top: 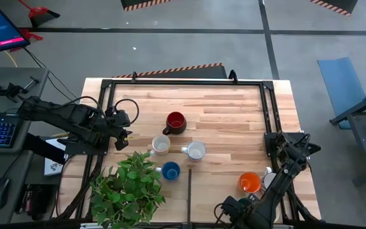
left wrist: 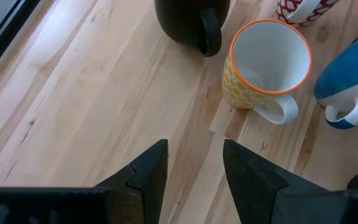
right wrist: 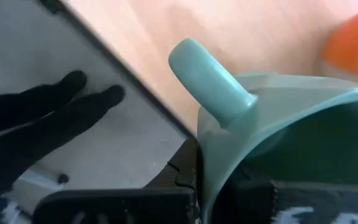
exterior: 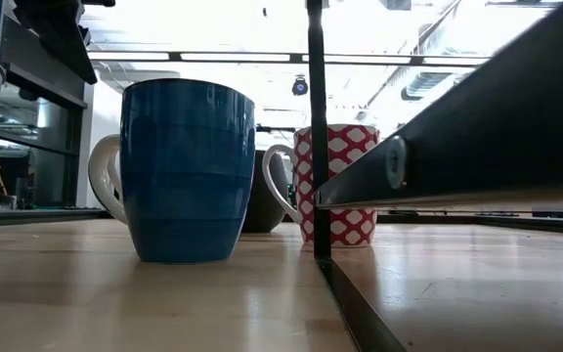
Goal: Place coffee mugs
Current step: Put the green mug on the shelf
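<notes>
Right tool (right wrist: 219, 180) is clenched on the rim of a pale green mug (right wrist: 278, 137) at the right front edge of the surface (top: 234, 121), just beside the orange mug (top: 250, 182); the placed group lies well apart toward the left. Left tool (left wrist: 194, 165) is released, nearer that group, facing the yellow-and-white mug (left wrist: 266, 65) beside the blue mug (left wrist: 350, 78).

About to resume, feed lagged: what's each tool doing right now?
Left tool: open, empty, over bare table short of the yellow mug.
Right tool: shut on the green mug.
</notes>
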`<state>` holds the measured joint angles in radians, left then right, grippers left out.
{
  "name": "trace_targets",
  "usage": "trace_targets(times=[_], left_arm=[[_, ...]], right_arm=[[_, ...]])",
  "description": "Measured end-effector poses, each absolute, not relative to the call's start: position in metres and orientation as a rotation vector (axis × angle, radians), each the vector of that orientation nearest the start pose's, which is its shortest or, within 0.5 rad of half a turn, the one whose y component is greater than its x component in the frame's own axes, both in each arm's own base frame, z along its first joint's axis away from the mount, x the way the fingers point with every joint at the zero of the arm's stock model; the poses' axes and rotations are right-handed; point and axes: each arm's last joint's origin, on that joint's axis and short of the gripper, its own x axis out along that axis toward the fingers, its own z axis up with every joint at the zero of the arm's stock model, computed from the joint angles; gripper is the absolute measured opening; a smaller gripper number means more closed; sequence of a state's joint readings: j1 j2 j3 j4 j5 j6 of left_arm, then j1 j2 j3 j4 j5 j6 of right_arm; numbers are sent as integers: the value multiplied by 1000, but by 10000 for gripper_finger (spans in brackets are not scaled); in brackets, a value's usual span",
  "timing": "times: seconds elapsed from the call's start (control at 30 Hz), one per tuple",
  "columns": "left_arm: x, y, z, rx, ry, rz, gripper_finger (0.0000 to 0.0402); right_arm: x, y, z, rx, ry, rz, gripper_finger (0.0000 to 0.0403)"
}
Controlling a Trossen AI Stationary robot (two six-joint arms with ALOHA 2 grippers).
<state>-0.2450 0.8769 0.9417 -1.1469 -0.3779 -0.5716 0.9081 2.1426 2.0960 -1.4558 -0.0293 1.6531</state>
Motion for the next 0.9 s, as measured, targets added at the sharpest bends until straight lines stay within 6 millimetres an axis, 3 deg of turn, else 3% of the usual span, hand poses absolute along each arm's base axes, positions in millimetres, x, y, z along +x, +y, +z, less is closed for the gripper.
trace_targets(times=[0.9], left_arm=[[135, -23, 299, -188, 952, 404, 145]], right_arm=[[257, 333, 261, 569, 1559, -541, 0]])
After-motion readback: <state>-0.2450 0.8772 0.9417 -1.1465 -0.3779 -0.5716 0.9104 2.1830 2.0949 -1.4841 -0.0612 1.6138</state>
